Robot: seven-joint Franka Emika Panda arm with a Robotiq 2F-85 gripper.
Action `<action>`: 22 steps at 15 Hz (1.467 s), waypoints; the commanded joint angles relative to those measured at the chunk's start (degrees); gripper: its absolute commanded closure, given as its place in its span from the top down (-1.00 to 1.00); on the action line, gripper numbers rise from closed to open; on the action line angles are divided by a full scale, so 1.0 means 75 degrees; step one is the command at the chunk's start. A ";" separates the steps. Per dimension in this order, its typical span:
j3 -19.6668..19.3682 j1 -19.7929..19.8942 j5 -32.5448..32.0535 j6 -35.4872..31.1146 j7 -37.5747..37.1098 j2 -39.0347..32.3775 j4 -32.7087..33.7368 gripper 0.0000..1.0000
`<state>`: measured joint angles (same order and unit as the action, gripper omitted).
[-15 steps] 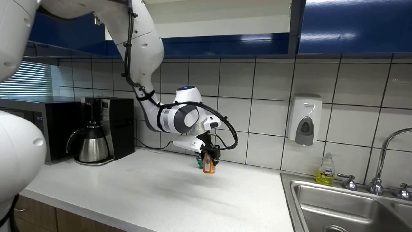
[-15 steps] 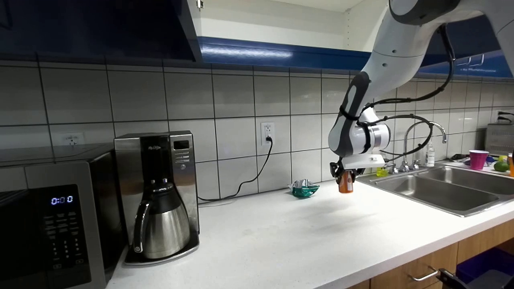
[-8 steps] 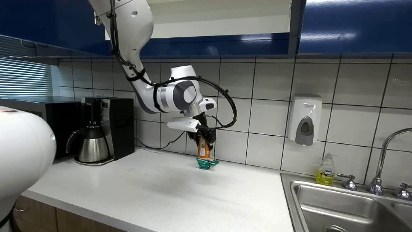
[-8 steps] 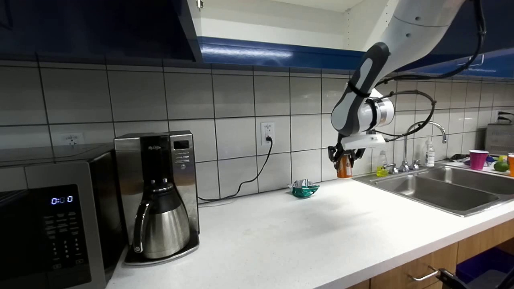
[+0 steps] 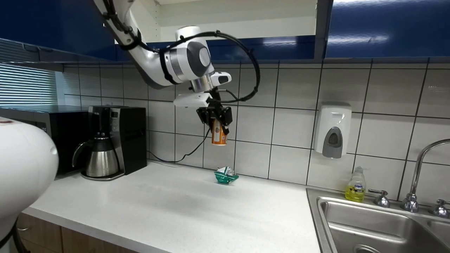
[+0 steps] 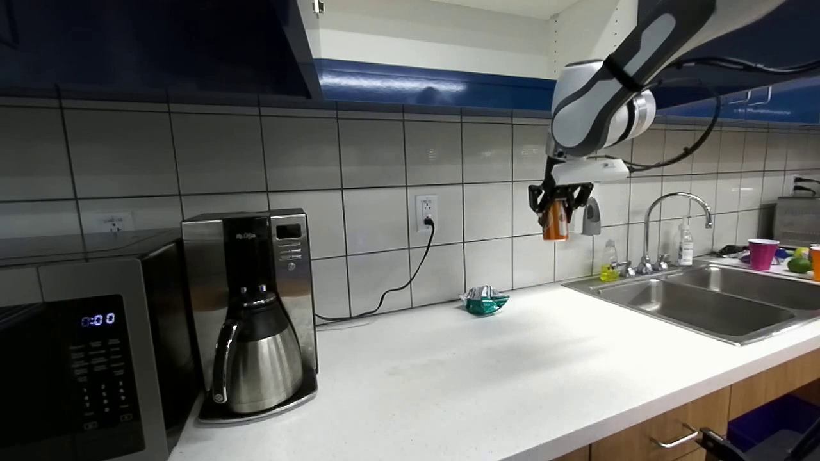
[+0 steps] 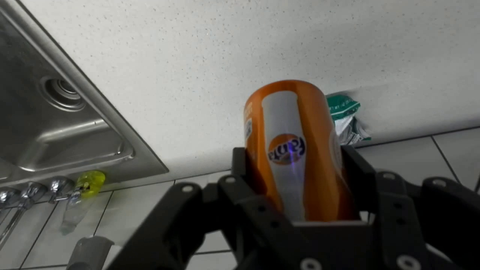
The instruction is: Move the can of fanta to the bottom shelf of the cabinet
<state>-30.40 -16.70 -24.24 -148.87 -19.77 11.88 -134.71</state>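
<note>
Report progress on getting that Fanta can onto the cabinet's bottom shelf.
Done: the Fanta can is gripped between the fingers and off the countertop. In hand: the carry; the can hangs lower than the bottom shelf of the open cabinet. Left: raise it over the shelf's blue front edge, set it down, release.

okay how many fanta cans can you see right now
1 for certain: the Fanta can, held in the gripper above the counter. An orange thing is cut off at the right edge of an exterior view; I can't tell whether it's another.
</note>
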 commanded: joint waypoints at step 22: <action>0.3904 0.2527 0.2325 0.3713 0.0930 0.2305 0.2837 -0.24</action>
<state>-2.35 0.97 -8.61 -125.01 -15.15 30.36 -118.84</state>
